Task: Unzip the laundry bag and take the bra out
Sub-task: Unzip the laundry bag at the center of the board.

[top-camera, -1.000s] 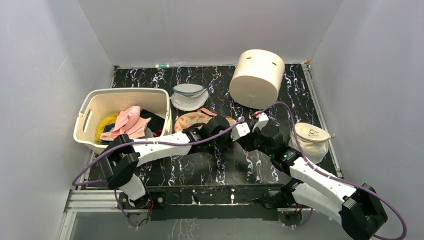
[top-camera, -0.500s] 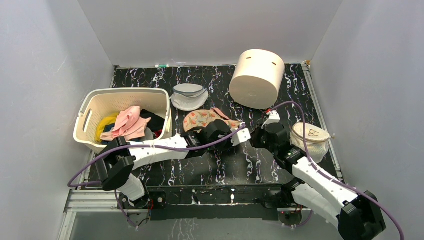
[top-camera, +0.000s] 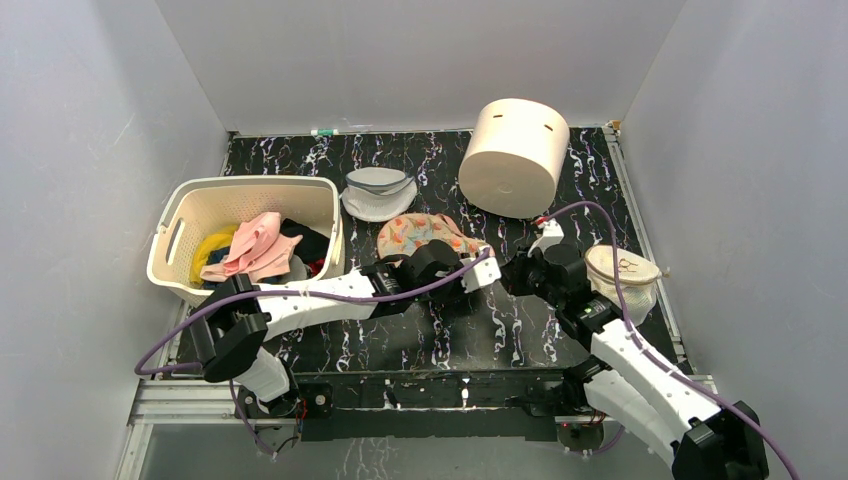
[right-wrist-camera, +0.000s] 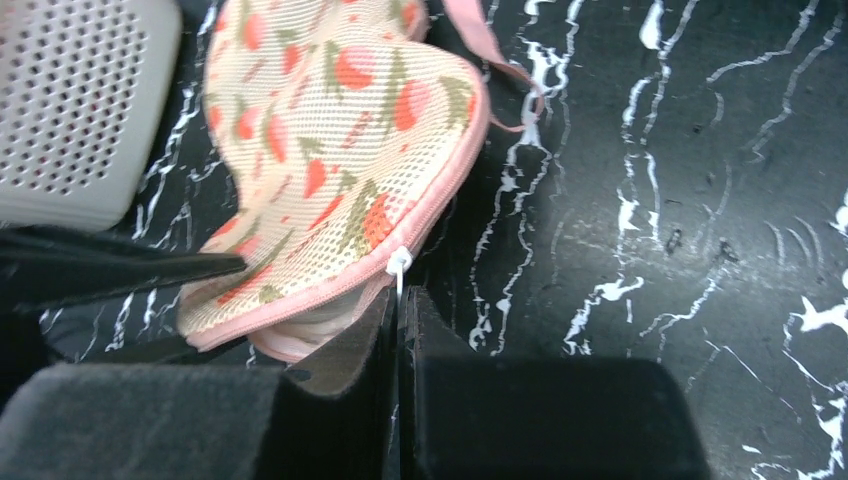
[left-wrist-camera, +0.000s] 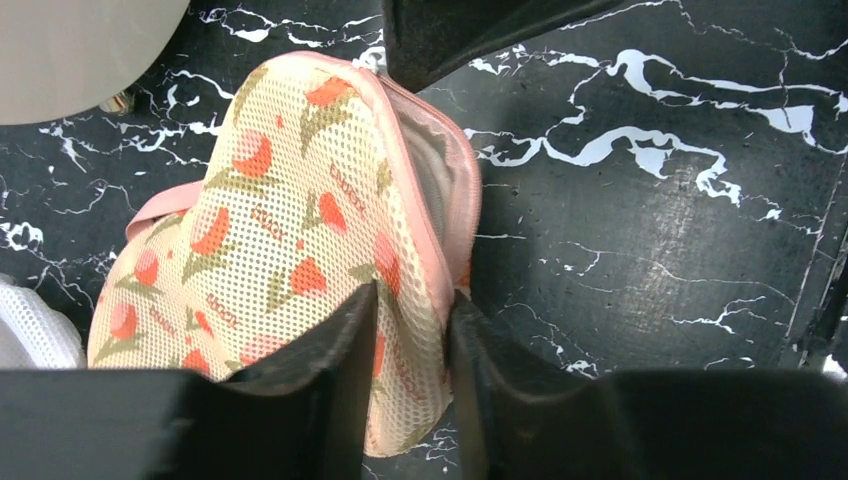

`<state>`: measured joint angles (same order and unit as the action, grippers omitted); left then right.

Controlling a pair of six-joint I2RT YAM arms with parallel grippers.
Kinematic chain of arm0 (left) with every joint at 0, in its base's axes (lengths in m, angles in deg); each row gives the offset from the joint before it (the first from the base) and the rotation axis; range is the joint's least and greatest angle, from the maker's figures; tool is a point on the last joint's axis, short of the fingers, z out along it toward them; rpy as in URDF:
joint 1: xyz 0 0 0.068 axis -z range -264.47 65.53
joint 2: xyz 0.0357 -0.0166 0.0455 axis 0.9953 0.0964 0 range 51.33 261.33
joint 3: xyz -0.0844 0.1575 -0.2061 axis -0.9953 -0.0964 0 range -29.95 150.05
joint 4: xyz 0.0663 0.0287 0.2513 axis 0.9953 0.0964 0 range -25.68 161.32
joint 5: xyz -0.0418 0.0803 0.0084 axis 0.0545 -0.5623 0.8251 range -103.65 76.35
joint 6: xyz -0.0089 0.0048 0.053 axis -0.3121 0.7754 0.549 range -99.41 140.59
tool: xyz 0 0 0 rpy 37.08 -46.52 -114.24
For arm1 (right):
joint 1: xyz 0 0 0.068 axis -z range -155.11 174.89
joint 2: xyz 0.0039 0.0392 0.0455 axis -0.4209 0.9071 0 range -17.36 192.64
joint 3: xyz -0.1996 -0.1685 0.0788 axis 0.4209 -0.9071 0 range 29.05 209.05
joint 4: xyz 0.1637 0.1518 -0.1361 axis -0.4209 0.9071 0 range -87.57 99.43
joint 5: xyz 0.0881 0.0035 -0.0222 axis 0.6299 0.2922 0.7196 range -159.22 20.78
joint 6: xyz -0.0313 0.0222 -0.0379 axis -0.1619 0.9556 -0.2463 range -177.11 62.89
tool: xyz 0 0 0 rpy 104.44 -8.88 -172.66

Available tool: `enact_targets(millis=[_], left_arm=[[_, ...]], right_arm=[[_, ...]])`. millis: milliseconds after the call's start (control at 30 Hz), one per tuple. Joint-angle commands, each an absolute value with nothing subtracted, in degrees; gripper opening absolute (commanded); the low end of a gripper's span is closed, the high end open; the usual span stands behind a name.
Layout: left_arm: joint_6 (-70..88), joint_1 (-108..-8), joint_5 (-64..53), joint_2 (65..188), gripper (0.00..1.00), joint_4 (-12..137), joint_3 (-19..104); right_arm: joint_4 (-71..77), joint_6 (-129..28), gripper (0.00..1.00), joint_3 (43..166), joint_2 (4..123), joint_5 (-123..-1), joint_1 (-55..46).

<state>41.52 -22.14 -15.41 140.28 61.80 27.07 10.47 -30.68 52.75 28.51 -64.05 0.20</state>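
Note:
The laundry bag (top-camera: 425,232) is a flowered beige-pink case with a pink zipper rim, near the table's middle. My left gripper (top-camera: 462,262) is slightly open around the bag's near edge (left-wrist-camera: 300,230), with mesh between its fingers (left-wrist-camera: 330,380). My right gripper (top-camera: 500,268) is shut on the white zipper pull (right-wrist-camera: 398,265) at the bag's rim (right-wrist-camera: 330,170). The rim is parted there and pale lining (right-wrist-camera: 300,335) shows in the gap. The bra is hidden.
A white basket (top-camera: 175,245) of clothes stands at the left. A round grey-white mesh bag (top-camera: 378,193) lies behind the flowered bag. A cream cylinder (top-camera: 515,155) lies at the back right. A round cream mesh pouch (top-camera: 620,277) sits by the right edge.
The flowered bag has shifted right and away from the basket, with the left gripper staying in place. The right gripper has pulled back to the right.

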Motion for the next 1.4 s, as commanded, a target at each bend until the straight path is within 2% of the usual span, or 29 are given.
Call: enact_targets(millis=[0,133,400,433,633,700,800,833,900,1067,1167,1233,1300,1367], left_arm=[[40.90,-22.15,-17.06,136.12,0.36,61.58,26.60],[40.08,-22.15,-16.32,136.68,0.51,61.74,27.15],[39.56,-21.28,-13.62,138.01,0.63,63.47,27.79],[39.46,-21.29,-13.43,138.07,0.69,63.46,27.80],[38.53,-21.01,-12.24,139.68,0.73,64.19,28.65],[38.19,-20.78,-12.27,140.21,0.80,64.28,28.70],[37.94,-20.58,-11.91,140.45,0.82,63.89,28.66],[37.74,-20.57,-11.46,140.34,0.87,63.84,28.75],[37.31,-20.53,-10.59,139.92,0.89,63.26,28.34],[36.35,-20.59,-10.24,141.18,0.89,63.69,29.26],[36.37,-20.57,-11.66,141.49,0.84,63.74,29.14],[37.16,-20.57,-14.60,141.66,0.76,64.07,29.28],[38.05,-20.58,-17.89,141.91,0.61,64.44,29.58],[38.87,-20.57,-20.30,141.89,0.53,64.35,29.28]], right_arm=[[8.97,-33.24,0.00,54.55,27.00,-54.97,0.49],[8.29,-34.45,0.00,54.92,29.57,-46.92,0.39],[4.30,-33.01,0.00,53.16,29.77,-40.79,0.07],[3.84,-33.02,0.00,53.14,29.95,-40.47,0.05],[1.45,-31.36,0.00,51.99,30.60,-38.73,-0.54],[0.13,-30.50,0.00,51.20,29.91,-38.49,-0.68],[0.33,-30.60,0.00,51.69,30.42,-38.02,-0.83],[0.71,-31.10,0.00,52.05,30.82,-38.21,-0.84],[1.73,-32.09,0.00,52.90,31.83,-38.77,-0.86],[1.06,-31.18,0.00,52.36,31.28,-38.99,-0.95],[1.17,-31.14,0.00,52.07,30.54,-39.43,-0.99],[2.53,-32.06,0.00,52.75,30.85,-39.80,-1.04],[3.42,-33.04,0.00,53.38,31.62,-40.31,-1.02],[4.51,-34.04,0.00,54.09,32.33,-41.27,-1.04]])
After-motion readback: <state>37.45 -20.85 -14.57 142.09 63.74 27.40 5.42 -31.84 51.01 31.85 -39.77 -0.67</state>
